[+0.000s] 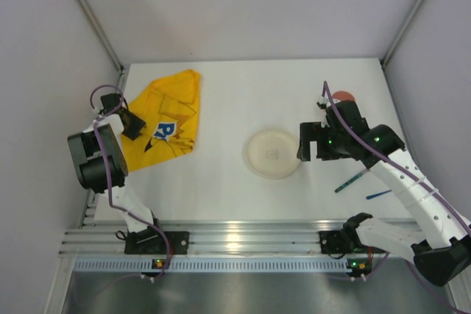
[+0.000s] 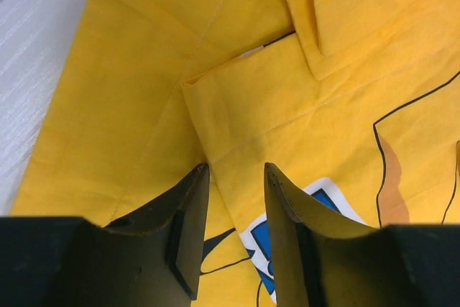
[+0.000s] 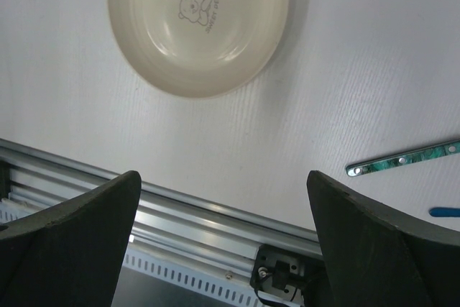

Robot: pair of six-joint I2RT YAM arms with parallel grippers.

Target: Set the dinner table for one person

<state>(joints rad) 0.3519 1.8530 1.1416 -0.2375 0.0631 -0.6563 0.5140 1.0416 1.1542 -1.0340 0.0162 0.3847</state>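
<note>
The dinner table is a plain white tabletop. A crumpled yellow cartoon-printed cloth lies on its left part. My left gripper hovers over the cloth's left edge. In the left wrist view the gripper is narrowly open, with the cloth below and nothing between the fingers. A cream plate with a bear print sits at the centre. My right gripper hangs just right of it, wide open and empty. In the right wrist view the plate lies beyond the fingers.
A green utensil and a blue one lie right of the plate; the green one also shows in the right wrist view. A red round object sits partly hidden behind the right arm. An aluminium rail borders the near edge.
</note>
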